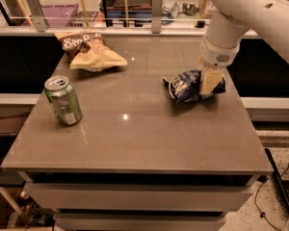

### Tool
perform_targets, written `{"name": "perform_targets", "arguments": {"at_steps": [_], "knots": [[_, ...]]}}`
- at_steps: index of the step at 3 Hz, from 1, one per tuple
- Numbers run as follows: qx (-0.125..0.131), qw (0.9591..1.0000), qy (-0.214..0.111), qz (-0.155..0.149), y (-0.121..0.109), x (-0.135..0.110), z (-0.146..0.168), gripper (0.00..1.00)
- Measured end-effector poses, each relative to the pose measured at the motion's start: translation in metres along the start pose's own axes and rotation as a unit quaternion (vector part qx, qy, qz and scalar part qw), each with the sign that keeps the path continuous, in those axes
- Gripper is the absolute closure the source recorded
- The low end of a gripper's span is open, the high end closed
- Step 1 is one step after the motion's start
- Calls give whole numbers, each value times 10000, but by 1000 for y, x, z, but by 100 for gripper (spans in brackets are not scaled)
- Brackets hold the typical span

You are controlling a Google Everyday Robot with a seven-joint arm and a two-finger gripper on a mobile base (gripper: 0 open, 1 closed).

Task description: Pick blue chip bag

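Observation:
The blue chip bag (185, 86) is a small crumpled dark blue foil bag with white lettering. It lies on the grey-brown table (135, 138) at the right, past the middle. My gripper (208, 86) comes down from the white arm (236, 18) at the upper right. It sits on the right end of the bag, with its pale tip against the foil. The bag rests on the table top.
A green can (63, 100) stands upright at the left. A brown-and-tan chip bag (89, 51) lies at the back left. A rail with posts (156, 6) runs along the table's far edge. The table's right edge is close to the gripper.

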State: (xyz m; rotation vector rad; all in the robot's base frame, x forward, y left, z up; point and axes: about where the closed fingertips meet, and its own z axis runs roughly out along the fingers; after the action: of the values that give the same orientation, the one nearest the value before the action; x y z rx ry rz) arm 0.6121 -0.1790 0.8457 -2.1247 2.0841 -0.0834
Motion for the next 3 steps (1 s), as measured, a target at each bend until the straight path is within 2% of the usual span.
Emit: {"name": "perform_targets", "arguments": {"at_steps": [1,2,3], "knots": [[3,10000,-3,-2,-1,0,0,100],[4,10000,-4,-2,-1,0,-1,100],[259,9992,-310,-36,-5,-4,-16,100]]}}
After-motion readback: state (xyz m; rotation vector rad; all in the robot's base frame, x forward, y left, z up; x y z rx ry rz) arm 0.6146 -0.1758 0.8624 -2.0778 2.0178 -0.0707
